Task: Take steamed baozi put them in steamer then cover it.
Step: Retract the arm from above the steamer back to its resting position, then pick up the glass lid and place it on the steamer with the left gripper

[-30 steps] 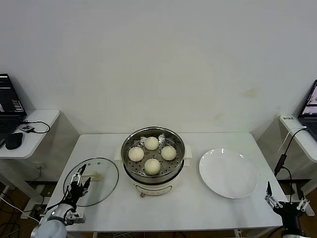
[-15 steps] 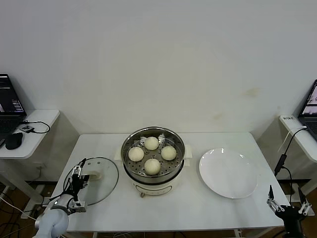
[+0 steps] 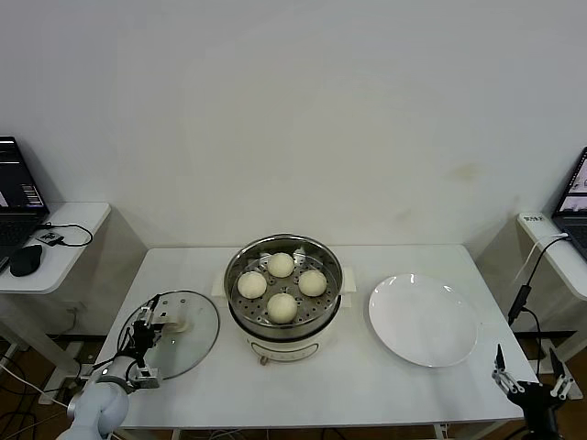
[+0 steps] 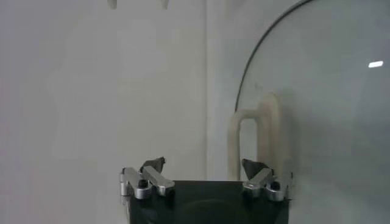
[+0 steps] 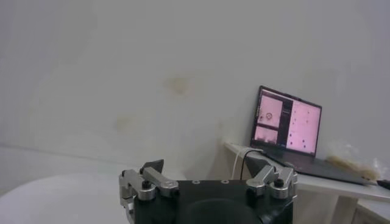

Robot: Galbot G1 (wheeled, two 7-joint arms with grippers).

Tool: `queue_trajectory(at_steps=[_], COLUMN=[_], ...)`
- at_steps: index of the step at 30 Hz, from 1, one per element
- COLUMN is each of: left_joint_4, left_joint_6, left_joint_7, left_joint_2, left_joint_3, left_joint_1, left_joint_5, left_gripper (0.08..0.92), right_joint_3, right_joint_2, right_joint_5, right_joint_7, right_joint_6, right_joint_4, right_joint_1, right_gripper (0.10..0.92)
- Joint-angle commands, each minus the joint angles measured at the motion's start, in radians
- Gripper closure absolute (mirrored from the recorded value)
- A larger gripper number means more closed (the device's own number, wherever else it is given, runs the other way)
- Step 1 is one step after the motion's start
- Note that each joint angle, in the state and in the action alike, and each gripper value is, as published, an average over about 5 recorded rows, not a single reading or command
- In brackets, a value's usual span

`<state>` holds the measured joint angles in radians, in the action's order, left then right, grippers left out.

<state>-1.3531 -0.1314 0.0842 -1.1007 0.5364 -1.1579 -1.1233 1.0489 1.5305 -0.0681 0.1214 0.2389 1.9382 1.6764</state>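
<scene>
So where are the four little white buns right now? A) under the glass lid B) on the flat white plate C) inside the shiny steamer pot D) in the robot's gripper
C: all four steamed baozi sit on the holed tray inside the steamer, while the plate is bare and the cover lies flat on the table to the pot's left.

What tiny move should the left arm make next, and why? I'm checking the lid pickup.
Probably ease the left gripper forward so its open fingers straddle the cover's bar handle, then close. All four baozi already sit in the steamer; the cover lies flat on the table, its handle ahead, ungripped.
</scene>
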Motion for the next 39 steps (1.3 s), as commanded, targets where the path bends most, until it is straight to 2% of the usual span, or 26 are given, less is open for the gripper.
queue_trajectory(at_steps=[1,5,11,18,25,34,39], left_joint_4=[0.024,0.041,0.07,-0.033,-0.252,-0.484,-0.58], left_joint_6=[-0.003,-0.013,-0.035,-0.043,0.013,0.096,0.151], left_joint_7=[-0.01,-0.001,0.065,0.134,0.134,-0.013,-0.102], left_joint_2=[0.0,-0.004,-0.012,-0.012,-0.01,0.034,0.074], left_joint_3=[-0.004,-0.007,-0.006,0.026,0.098,0.211,0.216], left_joint_1=[0.012,0.018,0.026,-0.034,-0.143,-0.211,-0.217], left_joint_5=[-0.002,0.011,0.054,0.072,0.052,0.008,0.058], left_gripper=[0.368,0.48,0.653,0.839,0.856,0.856,0.856], right_joint_3=[0.0,0.0,-0.004,-0.013,-0.022,-0.032,-0.038], right_joint_2=[0.002,0.001,0.0,-0.001,-0.007,-0.022,-0.022], right_joint_5=[0.001,0.001,0.0,0.001,0.0,-0.005,0.0], right_joint_7=[0.001,0.001,0.002,0.003,0.005,0.014,0.016], right_joint_6=[0.003,0.005,0.006,0.005,0.003,0.0,0.005], right_joint_4=[-0.004,-0.008,-0.017,-0.019,-0.024,-0.027,-0.029], right_joint_1=[0.001,-0.002,-0.009,-0.014,-0.02,-0.024,-0.025], right_gripper=[0.203,0.202,0.203,0.203,0.203,0.203,0.203])
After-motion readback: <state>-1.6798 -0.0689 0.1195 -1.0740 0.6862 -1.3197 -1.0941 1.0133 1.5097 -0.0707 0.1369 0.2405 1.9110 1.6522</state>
